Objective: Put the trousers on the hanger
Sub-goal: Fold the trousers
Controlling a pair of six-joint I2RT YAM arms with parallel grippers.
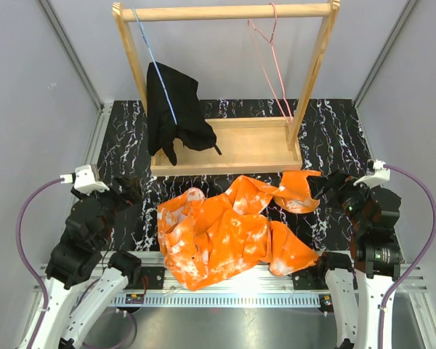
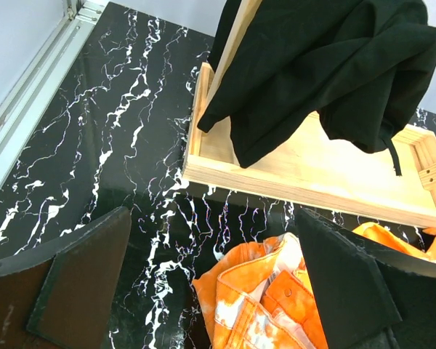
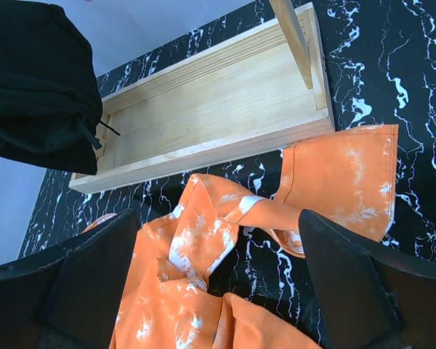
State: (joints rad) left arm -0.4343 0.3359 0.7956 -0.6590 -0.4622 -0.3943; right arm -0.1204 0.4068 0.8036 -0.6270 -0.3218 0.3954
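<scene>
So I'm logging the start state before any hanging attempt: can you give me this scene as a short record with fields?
trousers: orange with white blotches, crumpled on the table in front of the wooden rack
hanger: pink wire, hooked at the right end of the rack's rail, bare
black garment: hanging from the blue hanger at the rail's left end
left tool: open, empty, left of the trousers
right tool: open, empty, near one trouser leg end
task state: trousers not yet on the hanger
</scene>
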